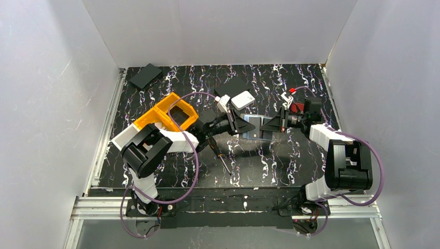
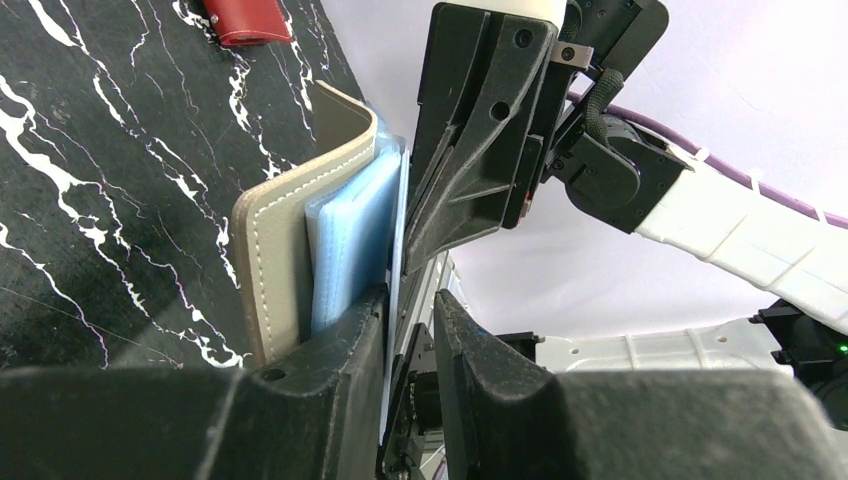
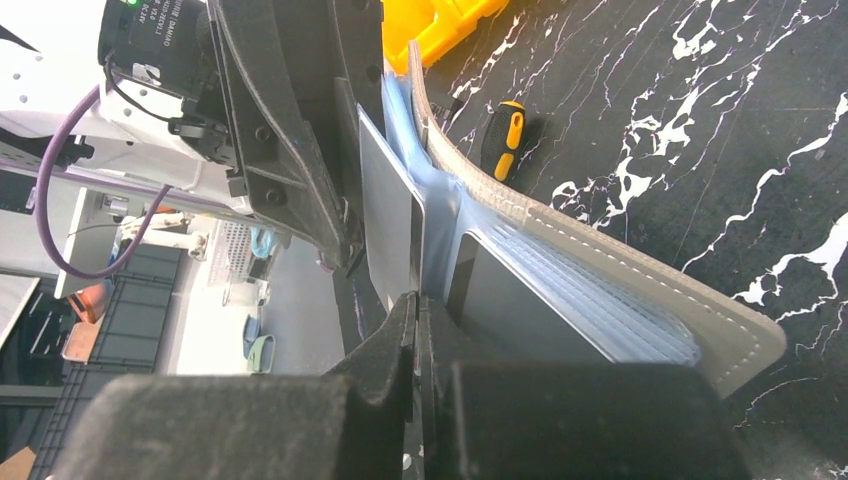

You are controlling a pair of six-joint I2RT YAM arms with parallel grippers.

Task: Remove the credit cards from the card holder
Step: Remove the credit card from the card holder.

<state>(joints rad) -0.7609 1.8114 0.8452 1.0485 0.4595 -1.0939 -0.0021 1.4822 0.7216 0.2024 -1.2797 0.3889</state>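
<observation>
The taupe card holder (image 1: 258, 127) is held up off the table between my two grippers, spread open with its pale blue inside facing them. My right gripper (image 3: 415, 300) is shut on the holder's pale blue inner edge (image 3: 437, 215). A thin grey credit card (image 3: 390, 215) sticks out of that pocket, and a darker card (image 3: 520, 300) sits in the other half. My left gripper (image 2: 412, 300) stands slightly open, and the thin card edge (image 2: 398, 270) runs between its fingers (image 2: 360, 345) with a gap on one side. The taupe cover (image 2: 275, 250) lies just left of them.
An orange bin (image 1: 171, 116) stands behind the left arm and a white square box (image 1: 242, 99) just behind the grippers. A black-and-yellow screwdriver (image 1: 220, 158) lies below the holder. A flat black rectangle (image 1: 146, 75) is at the back left, a red object (image 1: 297, 107) by the right wrist.
</observation>
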